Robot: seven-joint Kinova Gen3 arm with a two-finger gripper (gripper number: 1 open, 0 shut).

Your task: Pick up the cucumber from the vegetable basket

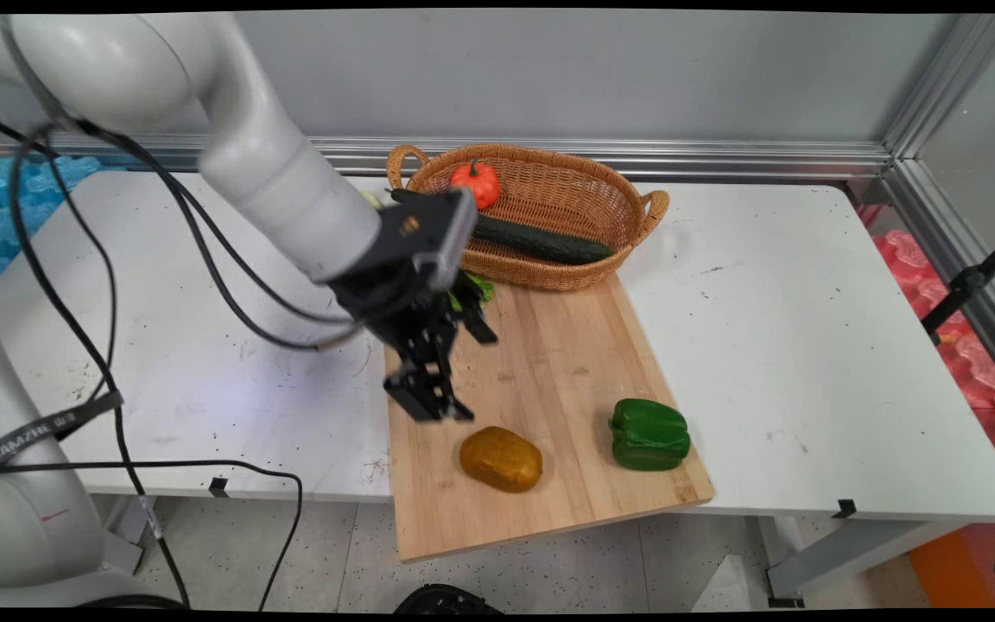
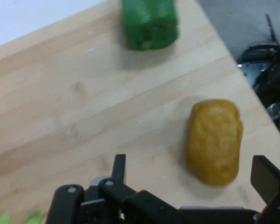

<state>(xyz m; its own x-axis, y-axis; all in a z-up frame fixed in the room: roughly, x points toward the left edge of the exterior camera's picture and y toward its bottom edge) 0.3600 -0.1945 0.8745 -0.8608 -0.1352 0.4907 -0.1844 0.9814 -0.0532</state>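
Note:
My black gripper point(image 1: 454, 367) hangs open over the left part of a wooden cutting board point(image 1: 549, 363), with nothing held. Just below and to its right a yellow-brown potato point(image 1: 501, 459) lies on the board. In the hand view the potato point(image 2: 214, 140) sits ahead, between my two fingers and closer to the right one; the gripper point(image 2: 193, 175) stands apart from it. A green bell pepper point(image 1: 649, 434) lies farther right on the board, and the pepper point(image 2: 150, 23) is at the top of the hand view.
A wicker basket point(image 1: 636, 216) at the back holds a dark cucumber point(image 1: 541, 242) and a small orange-red pumpkin point(image 1: 476, 183). A green leafy vegetable point(image 1: 473, 289) lies on the board behind the gripper. The board overhangs the table's point(image 1: 808, 345) near edge. Black cables hang at the left.

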